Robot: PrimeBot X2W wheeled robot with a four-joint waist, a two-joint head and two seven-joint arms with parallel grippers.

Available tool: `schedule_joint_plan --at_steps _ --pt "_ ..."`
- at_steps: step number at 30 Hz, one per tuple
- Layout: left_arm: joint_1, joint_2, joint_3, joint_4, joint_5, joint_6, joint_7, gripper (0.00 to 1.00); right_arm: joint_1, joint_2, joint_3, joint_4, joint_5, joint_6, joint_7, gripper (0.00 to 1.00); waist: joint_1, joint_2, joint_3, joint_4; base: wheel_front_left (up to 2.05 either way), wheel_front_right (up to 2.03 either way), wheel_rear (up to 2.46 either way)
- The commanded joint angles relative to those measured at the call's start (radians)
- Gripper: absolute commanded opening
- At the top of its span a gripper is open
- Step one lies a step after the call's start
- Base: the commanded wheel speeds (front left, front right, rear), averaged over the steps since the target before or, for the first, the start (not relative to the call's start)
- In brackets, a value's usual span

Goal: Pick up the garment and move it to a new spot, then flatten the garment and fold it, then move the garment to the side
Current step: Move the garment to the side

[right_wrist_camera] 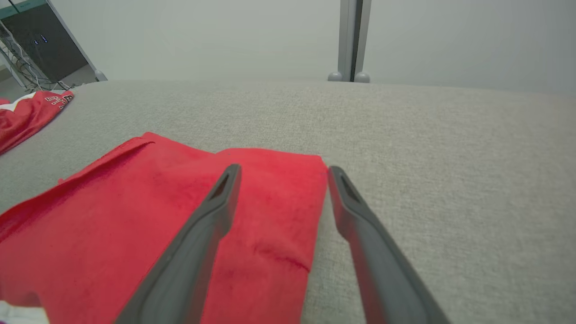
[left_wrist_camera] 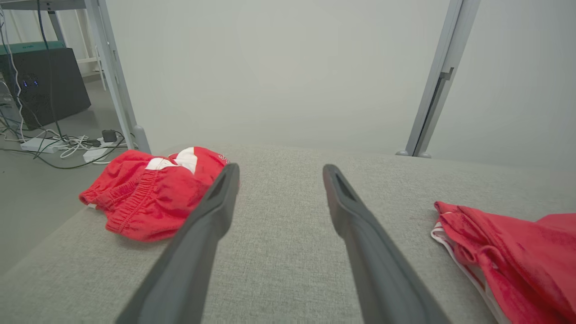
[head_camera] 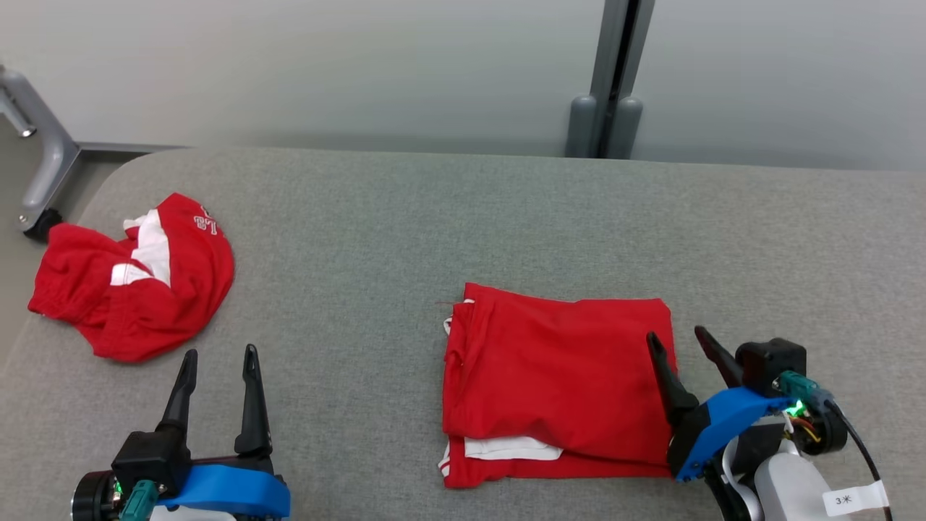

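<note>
Folded garment [head_camera: 557,383]: we see it red, folded to a rough rectangle, lying flat on the bench [head_camera: 362,231] right of middle, with a white layer peeking out at its near left corner
Crumpled garment [head_camera: 137,282]: red and white, bunched in a heap at the bench's far left edge, well apart from the folded garment
Left pincer [head_camera: 220,352]: we find it open and empty, over bare bench near the crumpled garment, not touching it
Right pincer [head_camera: 676,333]: open and empty, astride the folded garment's right edge, one finger over the cloth, the other over bare bench; whether it touches we cannot tell
Behind: a grey post [head_camera: 615,79] against a pale wall
</note>
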Motion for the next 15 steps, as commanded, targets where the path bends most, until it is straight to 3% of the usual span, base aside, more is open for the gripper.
schedule_joint_plan --at_steps 1,15 --pt "-0.017 -0.002 0.002 0.005 -0.004 0.002 -0.008 1.0 -0.018 -0.004 -0.005 0.026 -0.008 0.0 -0.01 1.0 -0.0001 -0.0001 0.012 0.011 0.0 0.0 0.0" --pt "-0.045 -0.005 -0.003 0.031 -0.012 0.005 -0.016 1.0 -0.063 -0.001 0.016 0.313 -0.011 0.0 -0.083 1.0 -0.0001 -0.0001 0.038 0.029 0.0 0.0 0.0"
